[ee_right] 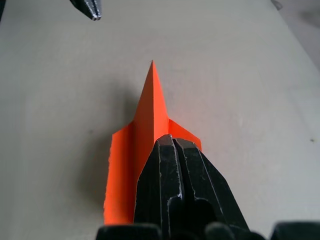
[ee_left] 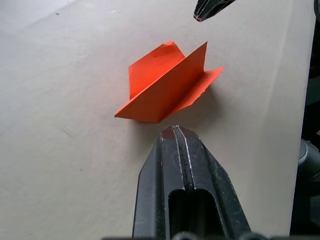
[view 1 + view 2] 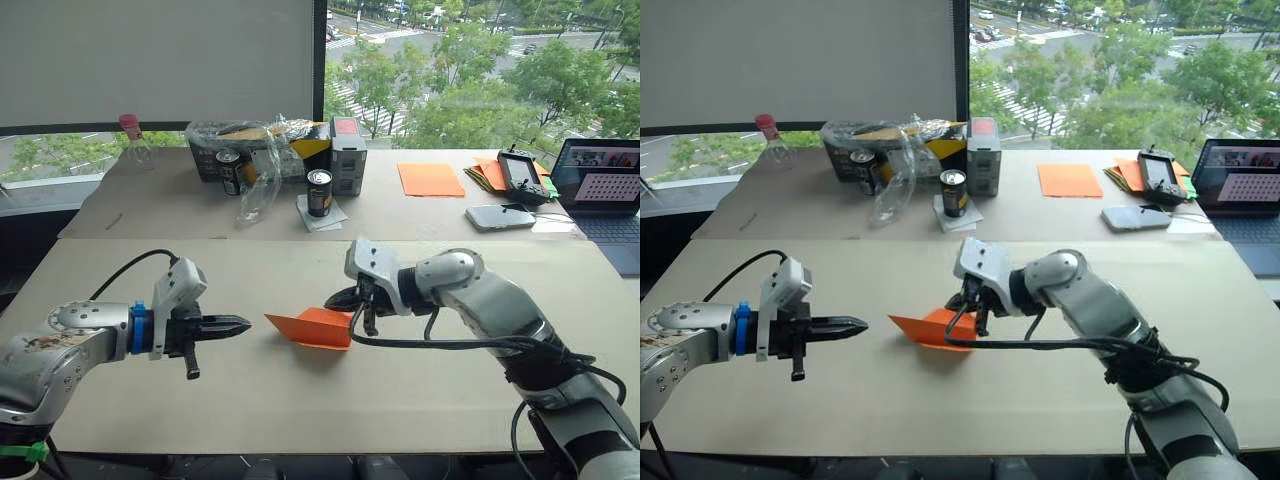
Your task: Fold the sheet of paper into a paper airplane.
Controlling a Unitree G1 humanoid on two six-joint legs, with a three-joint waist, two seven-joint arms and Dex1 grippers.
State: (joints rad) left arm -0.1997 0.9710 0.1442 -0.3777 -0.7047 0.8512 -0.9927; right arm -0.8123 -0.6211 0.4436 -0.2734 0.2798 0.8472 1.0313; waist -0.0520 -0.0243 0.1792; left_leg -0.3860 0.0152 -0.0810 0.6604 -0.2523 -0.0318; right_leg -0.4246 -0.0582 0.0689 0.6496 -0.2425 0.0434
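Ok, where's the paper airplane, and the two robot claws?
paper airplane (image 2: 167,87), left wrist view, on its upright middle fold.
left gripper (image 3: 243,323), left eye view, at its shut fingertips.
right gripper (image 3: 357,317), left eye view, at its fingertips by the plane's tail.

Right gripper (image 3: 971,303) at paper airplane (image 3: 925,326) rear; left gripper (image 3: 854,325) just beside nose.

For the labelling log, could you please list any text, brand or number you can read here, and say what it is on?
No text can be read.
Two dark cans: label print too small.
Grey box: red label, blurred.
Laptop: screen pattern, no legible words.
Paper airplane: unmarked.
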